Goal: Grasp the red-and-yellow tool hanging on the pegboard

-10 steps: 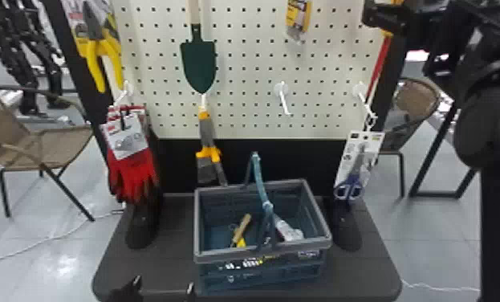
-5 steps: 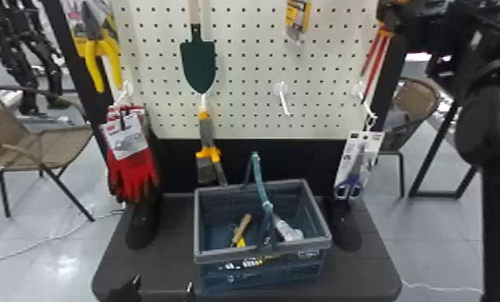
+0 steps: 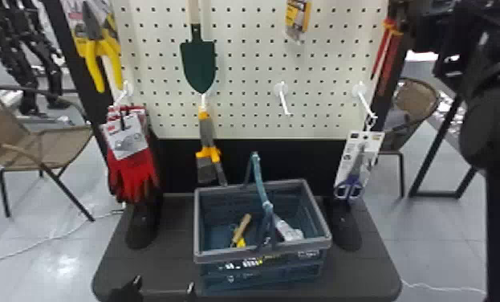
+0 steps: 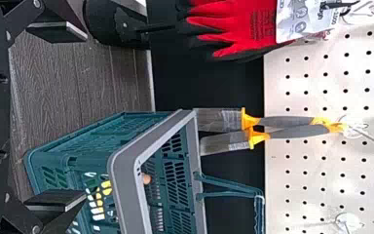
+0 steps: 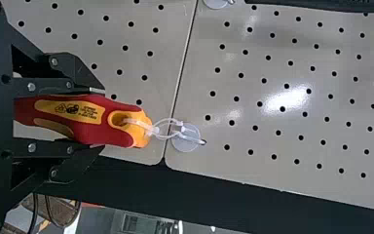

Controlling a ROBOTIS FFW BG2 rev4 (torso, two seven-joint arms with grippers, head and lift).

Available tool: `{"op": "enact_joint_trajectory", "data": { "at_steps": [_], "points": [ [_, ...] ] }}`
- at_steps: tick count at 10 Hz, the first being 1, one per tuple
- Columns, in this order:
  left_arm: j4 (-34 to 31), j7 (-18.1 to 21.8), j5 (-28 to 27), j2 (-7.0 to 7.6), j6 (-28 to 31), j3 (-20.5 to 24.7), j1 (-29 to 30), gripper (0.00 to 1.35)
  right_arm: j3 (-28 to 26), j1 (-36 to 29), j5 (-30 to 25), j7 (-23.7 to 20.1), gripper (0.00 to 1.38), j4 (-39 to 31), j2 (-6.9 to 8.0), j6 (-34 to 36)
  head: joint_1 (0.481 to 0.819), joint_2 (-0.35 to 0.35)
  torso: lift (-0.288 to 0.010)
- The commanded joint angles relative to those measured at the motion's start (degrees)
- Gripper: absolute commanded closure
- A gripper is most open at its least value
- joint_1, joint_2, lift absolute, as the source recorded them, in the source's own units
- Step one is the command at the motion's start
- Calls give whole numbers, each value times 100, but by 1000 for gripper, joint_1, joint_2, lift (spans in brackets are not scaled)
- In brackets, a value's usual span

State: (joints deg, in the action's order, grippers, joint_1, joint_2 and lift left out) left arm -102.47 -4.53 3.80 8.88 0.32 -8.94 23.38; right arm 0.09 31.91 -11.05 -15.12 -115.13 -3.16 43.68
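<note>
Clamping the red-and-yellow tool (image 5: 83, 119), the right hand (image 5: 93, 117) sits near the pegboard (image 5: 282, 73) hook (image 5: 187, 141); the left hand (image 4: 78, 117) is spread wide above the table (image 4: 78, 83).

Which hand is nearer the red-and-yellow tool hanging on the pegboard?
Right. The right hand clamps the handle of the red-and-yellow tool; the left hand is low, beside the teal plastic basket.

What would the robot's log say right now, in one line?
right gripper: jaws shut on red-and-yellow tool | tool: loop on pegboard hook | left gripper: open, near table
</note>
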Motion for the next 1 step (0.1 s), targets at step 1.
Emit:
{"op": "enact_joint_trajectory", "data": {
  "at_steps": [1],
  "points": [
    [-1, -4, -2, 0, 12, -2, 0, 165, 0, 0, -2, 0, 1036, 0, 0, 0, 549, 0, -100]
  ]
}}
